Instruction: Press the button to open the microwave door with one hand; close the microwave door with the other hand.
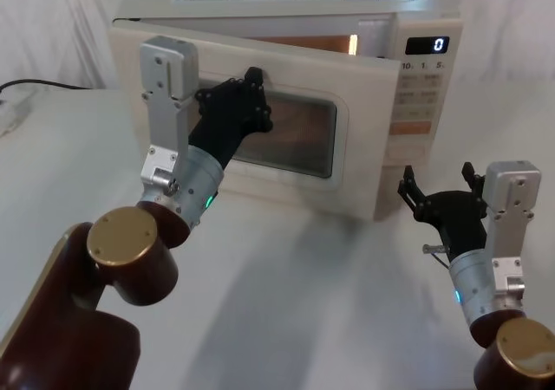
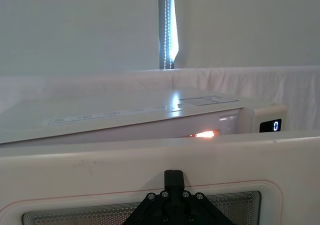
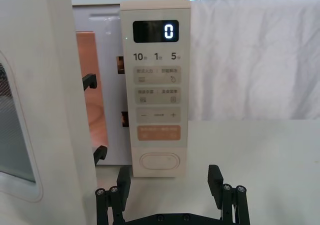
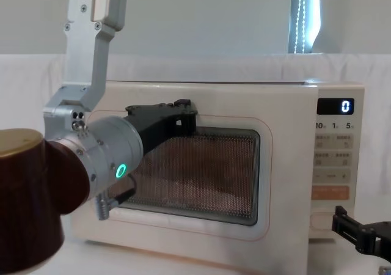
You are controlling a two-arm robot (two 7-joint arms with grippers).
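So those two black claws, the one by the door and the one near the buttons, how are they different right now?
The left gripper is raised against the microwave door, over its dark window; the right gripper hangs low above the table, touching nothing. The left gripper faces the ajar door, while the right gripper faces the control panel, in line with the button. The right gripper's fingers are spread open; the left's are closed. Both are black and hold nothing.
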